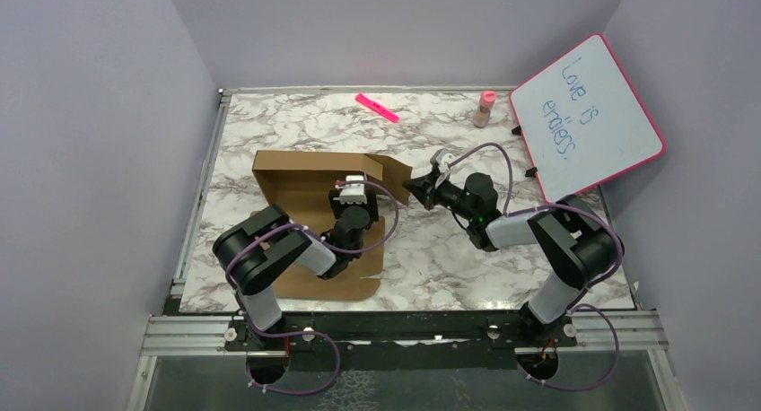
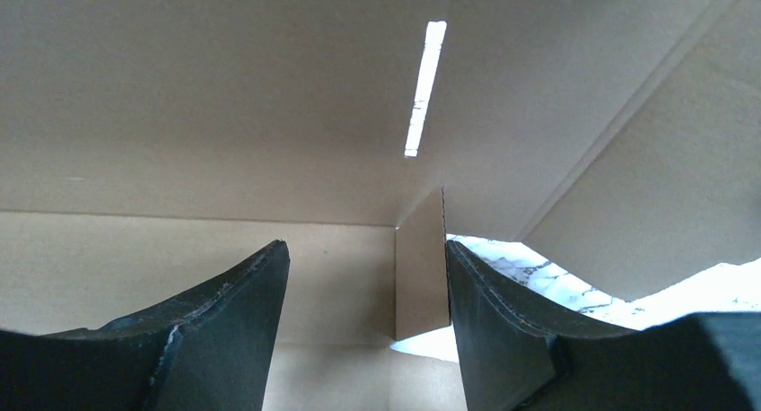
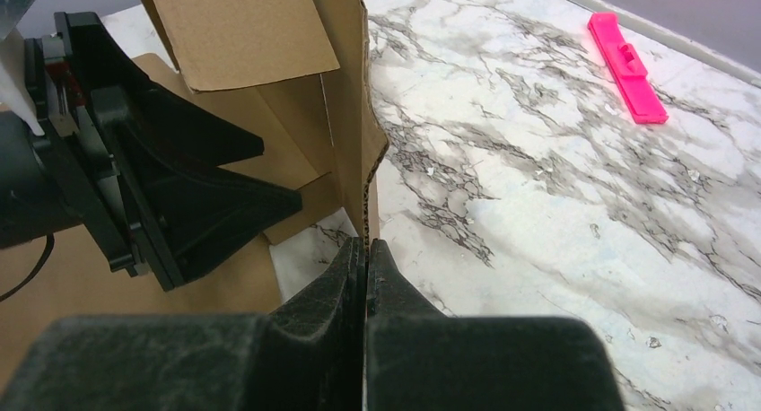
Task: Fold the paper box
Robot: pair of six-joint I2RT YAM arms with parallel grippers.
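Note:
The paper box (image 1: 289, 185) is plain brown cardboard lying left of centre, with its far wall and right side flap standing up. My left gripper (image 1: 352, 189) reaches inside it. In the left wrist view the gripper (image 2: 366, 246) is open; a small upright cardboard tab (image 2: 420, 267) stands between the fingers, close to the right one, below a wall with a slot (image 2: 424, 86). My right gripper (image 1: 417, 186) is at the box's right flap. The right wrist view shows the gripper (image 3: 366, 242) shut on that flap's edge (image 3: 352, 106), with the left gripper (image 3: 170, 196) just beyond.
A pink flat tool (image 1: 377, 108) (image 3: 628, 65) lies at the far middle of the marble table (image 1: 449, 249). A small pink-capped bottle (image 1: 485, 109) stands far right, next to a tilted pink-framed whiteboard (image 1: 588, 115). Grey walls enclose the table on three sides.

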